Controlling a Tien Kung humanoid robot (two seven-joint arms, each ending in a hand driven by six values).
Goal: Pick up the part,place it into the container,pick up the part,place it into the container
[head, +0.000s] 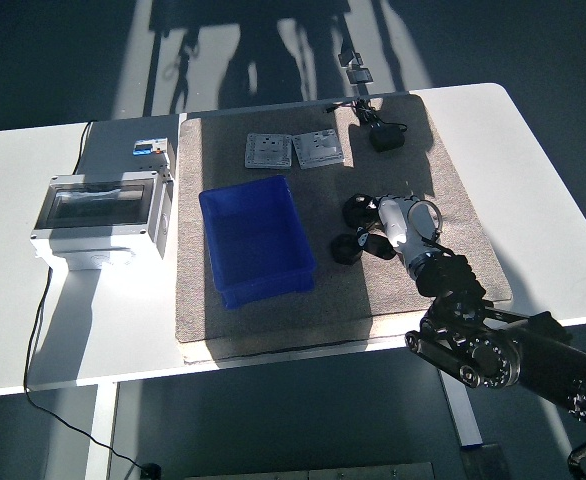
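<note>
Two black parts lie on the brown mat (453, 190), one (358, 208) farther back and one (346, 250) nearer, both to the right of the blue container (256, 240). The container looks empty. My right hand (378, 238), with its silver back, reaches in from the lower right and hovers just right of the two parts. Its dark fingers (381, 243) extend between them, open, holding nothing. Neither part is lifted off the mat. The left arm is out of view.
Two grey switch plates (266, 150) (319, 148) lie behind the container. A black adapter (383, 138) with a cable sits at the mat's far edge. A grey electrical box (98, 215) with a clear lid stands on the left of the white table.
</note>
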